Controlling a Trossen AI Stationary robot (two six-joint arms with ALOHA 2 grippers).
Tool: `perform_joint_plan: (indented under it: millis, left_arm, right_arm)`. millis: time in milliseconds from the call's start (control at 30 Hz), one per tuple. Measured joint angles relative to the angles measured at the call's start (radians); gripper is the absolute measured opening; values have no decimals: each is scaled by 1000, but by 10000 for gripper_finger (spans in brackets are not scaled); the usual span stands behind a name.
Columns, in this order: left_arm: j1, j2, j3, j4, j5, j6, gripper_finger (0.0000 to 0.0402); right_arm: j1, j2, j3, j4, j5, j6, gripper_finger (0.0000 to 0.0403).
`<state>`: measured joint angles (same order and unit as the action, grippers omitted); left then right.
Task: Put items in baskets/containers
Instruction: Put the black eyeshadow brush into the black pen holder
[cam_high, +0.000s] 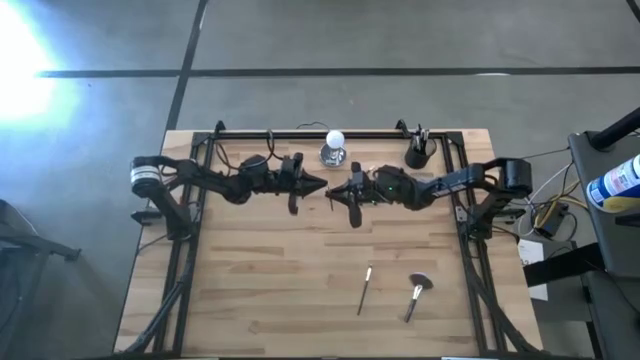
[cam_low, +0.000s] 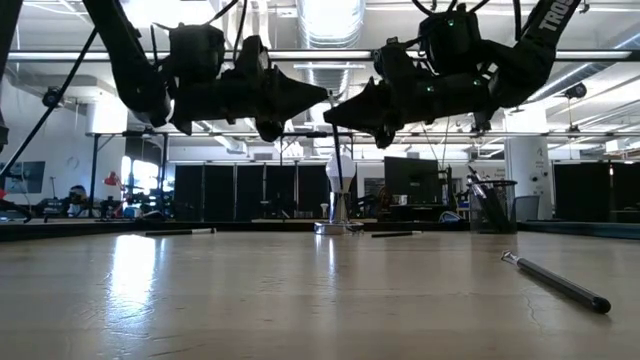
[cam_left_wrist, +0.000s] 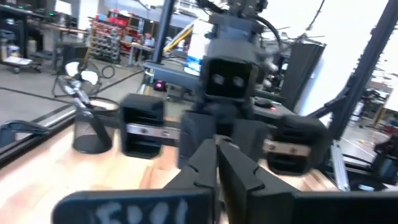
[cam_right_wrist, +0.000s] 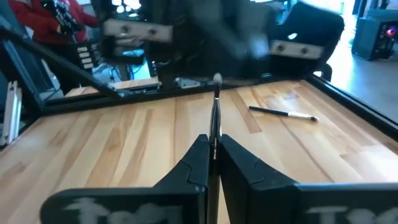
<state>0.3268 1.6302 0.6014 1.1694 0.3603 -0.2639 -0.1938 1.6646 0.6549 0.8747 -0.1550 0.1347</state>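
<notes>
My right gripper (cam_high: 333, 192) hangs above the table's middle, shut on a slim dark brush (cam_right_wrist: 216, 118) that stands upright across its fingertips. My left gripper (cam_high: 321, 183) faces it tip to tip, shut, with nothing visible between its fingers (cam_left_wrist: 217, 149). The black cup (cam_high: 417, 153) stands at the far right with several brushes upright in it; it also shows in the left wrist view (cam_left_wrist: 91, 129). A slim brush (cam_high: 366, 290) and a fan-headed brush (cam_high: 417, 296) lie flat on the near right of the table. My right gripper pinches the brush's dark handle (cam_right_wrist: 215, 140) between its two fingertips. The fingers come level from the table's right and lie across the brush. The brush is lifted clear of the table, and its pale end (cam_right_wrist: 217, 79) points up.
A shiny silver object topped with a white ball (cam_high: 334, 148) stands at the far middle, just behind both grippers. Another brush (cam_right_wrist: 283, 113) lies flat on the wood beyond the right gripper. Black frame rails run along the table's far and side edges.
</notes>
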Motion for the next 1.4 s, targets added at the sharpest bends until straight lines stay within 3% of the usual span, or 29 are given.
perform_joint_plan:
  millis: [267,433,633,800,967,1200,1400]
  left_arm:
    - [1,-9,0,-1,-14,-30,65]
    - [1,-11,-2,-14,12,40,75]
    - [1,-17,-2,-74,15,109,58]
    - [1,-17,-3,-79,5,114,14]
    - [1,-27,1,-78,-24,109,2]
    - [0,-29,0,-81,-61,95,0]
    - [0,-29,0,-86,-67,89,0]
  right_arm:
    - [-1,-1,-78,82,-42,-39,14]
    - [-3,-4,-128,144,-76,-67,14]
    - [-16,-31,-173,192,-91,-88,14]
    - [-20,-88,-215,195,-90,-116,14]
    - [-56,-194,-286,208,-80,-125,13]
    - [-150,-442,-436,204,-50,-112,13]
    - [-236,-650,-498,10,47,-118,13]
